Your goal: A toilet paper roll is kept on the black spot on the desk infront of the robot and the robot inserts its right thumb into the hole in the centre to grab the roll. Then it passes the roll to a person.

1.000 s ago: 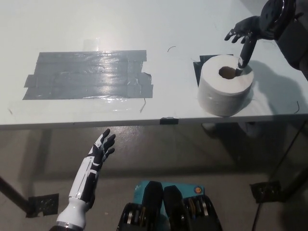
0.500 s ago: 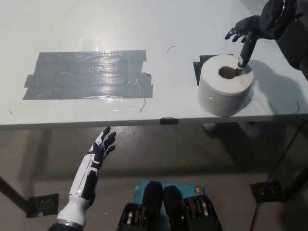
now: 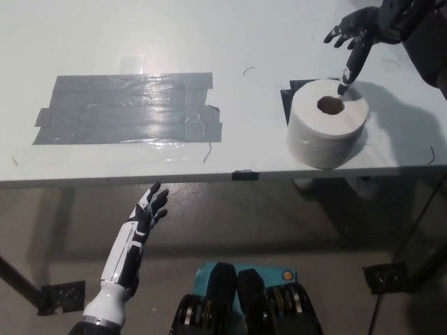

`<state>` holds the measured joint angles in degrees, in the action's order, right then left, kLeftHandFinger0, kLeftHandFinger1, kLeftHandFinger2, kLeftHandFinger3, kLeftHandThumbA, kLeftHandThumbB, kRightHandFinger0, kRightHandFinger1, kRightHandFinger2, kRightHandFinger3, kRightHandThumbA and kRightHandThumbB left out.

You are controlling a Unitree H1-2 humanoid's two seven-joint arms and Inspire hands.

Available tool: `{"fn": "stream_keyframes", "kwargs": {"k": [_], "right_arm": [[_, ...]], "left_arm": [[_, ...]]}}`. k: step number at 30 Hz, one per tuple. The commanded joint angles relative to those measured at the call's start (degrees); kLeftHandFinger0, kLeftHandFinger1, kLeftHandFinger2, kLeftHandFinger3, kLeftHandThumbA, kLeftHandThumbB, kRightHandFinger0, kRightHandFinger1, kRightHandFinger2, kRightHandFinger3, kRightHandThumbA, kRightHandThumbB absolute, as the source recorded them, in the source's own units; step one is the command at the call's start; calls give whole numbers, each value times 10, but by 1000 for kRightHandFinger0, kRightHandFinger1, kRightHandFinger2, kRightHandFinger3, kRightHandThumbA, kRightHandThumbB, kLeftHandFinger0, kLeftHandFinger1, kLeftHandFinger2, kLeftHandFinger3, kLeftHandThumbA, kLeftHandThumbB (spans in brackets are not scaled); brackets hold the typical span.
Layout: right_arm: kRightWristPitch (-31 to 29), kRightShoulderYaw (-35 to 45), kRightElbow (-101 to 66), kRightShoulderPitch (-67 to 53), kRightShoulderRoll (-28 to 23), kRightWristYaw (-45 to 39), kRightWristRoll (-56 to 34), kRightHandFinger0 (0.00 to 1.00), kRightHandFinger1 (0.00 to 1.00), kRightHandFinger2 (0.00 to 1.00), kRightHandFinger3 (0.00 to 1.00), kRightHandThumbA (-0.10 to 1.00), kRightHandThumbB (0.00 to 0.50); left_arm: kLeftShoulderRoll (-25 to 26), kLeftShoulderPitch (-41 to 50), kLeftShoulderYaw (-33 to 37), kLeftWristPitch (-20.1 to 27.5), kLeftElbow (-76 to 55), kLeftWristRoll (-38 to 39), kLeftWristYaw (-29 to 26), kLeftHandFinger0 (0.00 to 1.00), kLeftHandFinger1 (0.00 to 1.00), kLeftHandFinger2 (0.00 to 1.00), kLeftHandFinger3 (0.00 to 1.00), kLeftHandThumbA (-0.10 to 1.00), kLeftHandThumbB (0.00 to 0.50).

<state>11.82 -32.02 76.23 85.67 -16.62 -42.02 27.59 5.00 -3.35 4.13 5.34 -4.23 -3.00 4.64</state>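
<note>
A white toilet paper roll [image 3: 327, 132] stands upright on a black spot [image 3: 287, 103] near the desk's front right edge, its brown centre hole facing up. My black right hand [image 3: 358, 36] hovers open just behind and above the roll, fingers spread. Its thumb points down at the roll's far rim, outside the hole. My white left hand [image 3: 147, 211] rests open below the desk edge at the lower left, holding nothing.
A large patch of grey tape [image 3: 129, 108] covers the white desk [image 3: 230, 42] to the left of the roll. A small black tab [image 3: 244, 175] sits on the desk's front edge. Floor and desk legs show below.
My right hand has risen and drawn back; its thumb, which touched the roll's top near the hole, now hangs above the far rim. The roll and left hand stayed put.
</note>
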Motion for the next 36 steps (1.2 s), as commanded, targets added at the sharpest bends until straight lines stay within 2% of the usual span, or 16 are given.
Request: {"fn": "stream_keyframes", "kwargs": {"k": [1,11,15,21,23,26,27,32,36], "right_arm": [[-5,8,2,49,-4,-9,-1,1000,1000,1000,1000,1000,464],[-5,-1,-4,27,3,7,10,1000,1000,1000,1000,1000,476],[-7,3,-1,22,5,14,8,1000,1000,1000,1000,1000,491],[-5,1,3,16,12,22,12,1000,1000,1000,1000,1000,500],[-25,3,4,12,12,20,8,1000,1000,1000,1000,1000,466],[-32,0,5,7,14,29,12,1000,1000,1000,1000,1000,451],[-28,0,4,4,16,40,13,1000,1000,1000,1000,1000,464],[-44,-7,10,-9,18,42,21,1000,1000,1000,1000,1000,420],[-46,-13,14,-17,21,55,26,1000,1000,1000,1000,1000,430]], "left_arm": [[4,-11,2,12,-11,-2,5,1000,1000,1000,1000,1000,179],[5,-11,2,7,-15,-1,7,1000,1000,1000,1000,1000,175],[4,-13,2,3,-17,1,7,1000,1000,1000,1000,1000,194],[4,-14,3,0,-20,-3,6,1000,1000,1000,1000,1000,179],[4,-15,4,1,-18,-3,6,1000,1000,1000,1000,1000,181],[4,-16,4,-1,-19,-1,7,1000,1000,1000,1000,1000,185],[4,-16,4,1,-19,-1,6,1000,1000,1000,1000,1000,182],[4,-19,4,2,-17,-2,6,1000,1000,1000,1000,1000,179],[5,-19,5,6,-17,-4,6,1000,1000,1000,1000,1000,168]]}}
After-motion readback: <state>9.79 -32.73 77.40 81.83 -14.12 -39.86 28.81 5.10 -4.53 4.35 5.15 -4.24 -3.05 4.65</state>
